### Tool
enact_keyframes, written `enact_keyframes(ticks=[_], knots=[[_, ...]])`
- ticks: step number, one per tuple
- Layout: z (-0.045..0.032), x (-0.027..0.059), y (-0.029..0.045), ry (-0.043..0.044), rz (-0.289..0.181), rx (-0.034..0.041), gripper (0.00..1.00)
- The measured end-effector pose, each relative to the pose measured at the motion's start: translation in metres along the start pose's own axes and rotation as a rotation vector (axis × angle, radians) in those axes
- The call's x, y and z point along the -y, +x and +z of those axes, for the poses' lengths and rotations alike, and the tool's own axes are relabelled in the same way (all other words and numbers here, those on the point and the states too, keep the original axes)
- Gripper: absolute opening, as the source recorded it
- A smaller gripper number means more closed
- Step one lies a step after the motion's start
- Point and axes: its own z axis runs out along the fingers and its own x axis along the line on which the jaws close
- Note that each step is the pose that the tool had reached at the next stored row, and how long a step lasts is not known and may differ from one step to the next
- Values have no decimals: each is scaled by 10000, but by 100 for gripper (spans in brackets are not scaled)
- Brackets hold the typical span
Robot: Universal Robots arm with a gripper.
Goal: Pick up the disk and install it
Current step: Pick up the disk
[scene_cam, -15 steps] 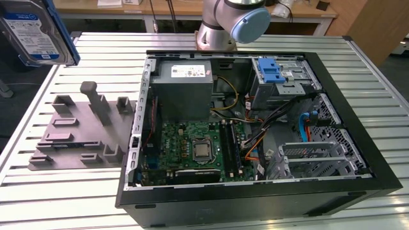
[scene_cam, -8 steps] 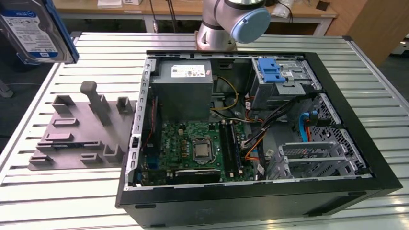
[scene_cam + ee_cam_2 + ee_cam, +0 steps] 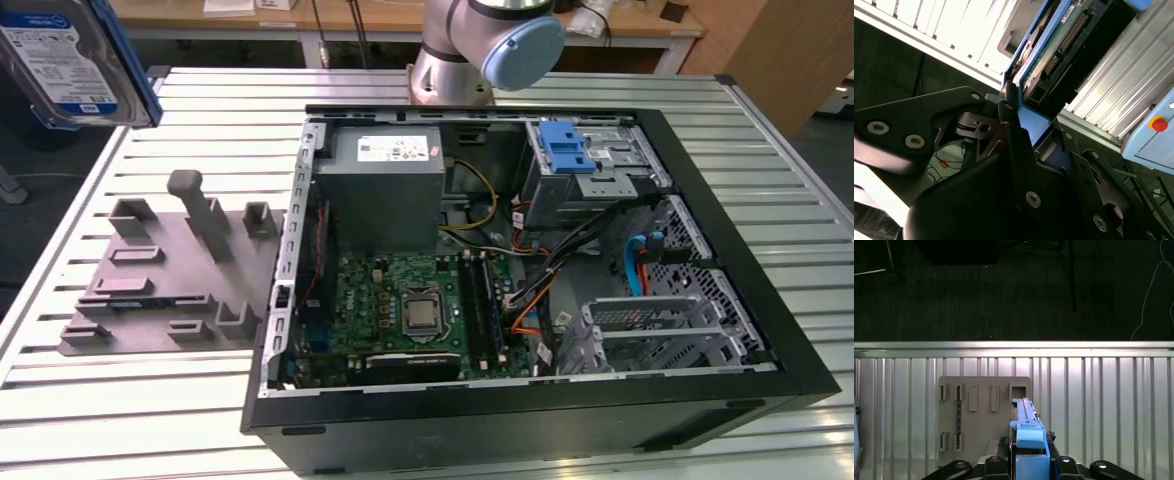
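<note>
The disk [image 3: 64,62], a flat silver metal rectangle with a white-and-blue label and blue plastic frame, is held aloft, pinched by the black end effector [image 3: 1029,457], above the ribbed metal table [image 3: 107,400] and grey moulded fixture [image 3: 154,285].

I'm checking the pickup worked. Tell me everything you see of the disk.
The disk is flat silver metal with a white-and-blue label, framed in blue plastic. It is held in the air at the exterior view's upper left, outside the computer case. The tool clamps its blue frame; one face shows a green circuit board.
</note>
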Motion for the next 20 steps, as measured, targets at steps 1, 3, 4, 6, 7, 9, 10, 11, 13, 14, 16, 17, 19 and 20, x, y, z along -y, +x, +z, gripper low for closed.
enact_keyframes(ticks=[1,3,4,6,7,9,10,11,13,14,16,17,19,20], knots=[[-9,0,0,0,0,0,36],[-27,-1,0,0,0,0,36],[-35,-1,0,1,0,0,36],[-53,-1,0,0,0,0,36],[-63,-1,0,0,0,0,36],[-81,-1,0,0,0,0,36],[-91,-1,0,0,0,0,36],[-100,-2,0,0,0,0,36],[-118,-2,0,0,0,0,36],[-126,-2,-1,0,0,0,36],[-135,-2,-1,1,0,0,36],[-138,-2,-1,0,0,0,36],[-141,-2,-1,1,0,1,36],[-143,-2,-1,0,0,0,36]])
